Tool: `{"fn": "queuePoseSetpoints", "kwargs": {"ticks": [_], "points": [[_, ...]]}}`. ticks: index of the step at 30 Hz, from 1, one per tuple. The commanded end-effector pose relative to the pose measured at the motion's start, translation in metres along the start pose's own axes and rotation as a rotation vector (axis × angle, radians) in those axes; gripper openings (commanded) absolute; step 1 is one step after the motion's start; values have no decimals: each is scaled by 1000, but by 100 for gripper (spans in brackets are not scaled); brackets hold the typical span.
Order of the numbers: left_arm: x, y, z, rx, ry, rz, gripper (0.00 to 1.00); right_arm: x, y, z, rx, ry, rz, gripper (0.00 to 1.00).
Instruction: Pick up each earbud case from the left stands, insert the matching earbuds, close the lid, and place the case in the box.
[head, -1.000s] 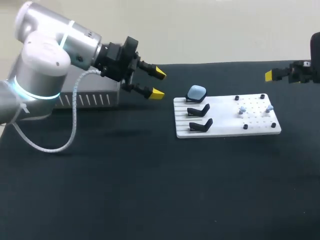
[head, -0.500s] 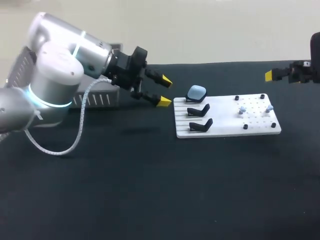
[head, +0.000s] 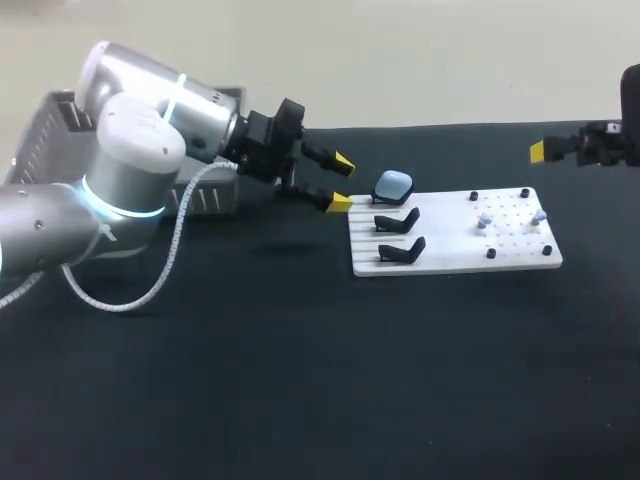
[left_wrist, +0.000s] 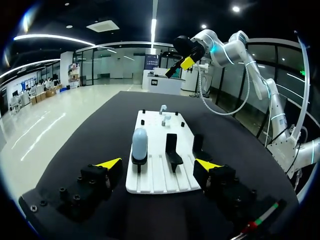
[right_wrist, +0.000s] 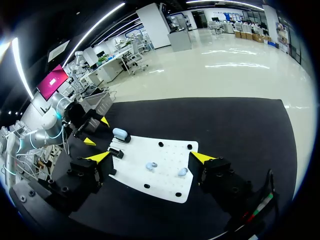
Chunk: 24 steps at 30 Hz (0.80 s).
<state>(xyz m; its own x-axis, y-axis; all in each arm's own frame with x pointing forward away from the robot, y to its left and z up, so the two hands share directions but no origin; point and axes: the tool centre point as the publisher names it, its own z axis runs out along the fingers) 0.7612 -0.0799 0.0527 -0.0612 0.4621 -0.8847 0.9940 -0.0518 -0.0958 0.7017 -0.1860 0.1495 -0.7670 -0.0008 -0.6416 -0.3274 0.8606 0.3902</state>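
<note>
Your left claw (head: 340, 182) spread wide, lined up on blue case (head: 393, 184), likely to straddle it; right claw (right_wrist: 150, 157) released, parked aside

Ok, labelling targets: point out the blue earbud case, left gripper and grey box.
blue earbud case (head: 392, 184), head view, middle of its lid.
left gripper (head: 340, 182), head view, midway between its yellow tips.
grey box (head: 215, 200), head view, slatted front wall.

We read no text, number, label or sign anywhere on the desk (head: 300, 380). The earbud case (head: 393, 184), the white board (head: 450, 250) and the grey box (head: 215, 200) show us no legible marking.
</note>
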Motion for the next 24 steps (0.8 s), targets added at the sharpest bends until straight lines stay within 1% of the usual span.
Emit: {"fn": "queuePoseSetpoints", "kwargs": {"ticks": [1,3,5,11,16,19,24], "points": [[3,14,6,27,-3,2,100,0,0,0,1,0,-1,100],[3,17,7,33,-1,6,100,0,0,0,1,0,-1,100],[3,19,9,36,-1,7,96,0,0,0,1,0,-1,100],[3,22,15,44,-2,8,93,0,0,0,1,0,-1,100],[1,22,20,51,-6,11,91,0,0,0,1,0,-1,100],[1,21,22,54,-3,11,86,0,0,0,1,0,-1,100],[2,21,26,55,-10,9,83,0,0,0,1,0,-1,100]]}}
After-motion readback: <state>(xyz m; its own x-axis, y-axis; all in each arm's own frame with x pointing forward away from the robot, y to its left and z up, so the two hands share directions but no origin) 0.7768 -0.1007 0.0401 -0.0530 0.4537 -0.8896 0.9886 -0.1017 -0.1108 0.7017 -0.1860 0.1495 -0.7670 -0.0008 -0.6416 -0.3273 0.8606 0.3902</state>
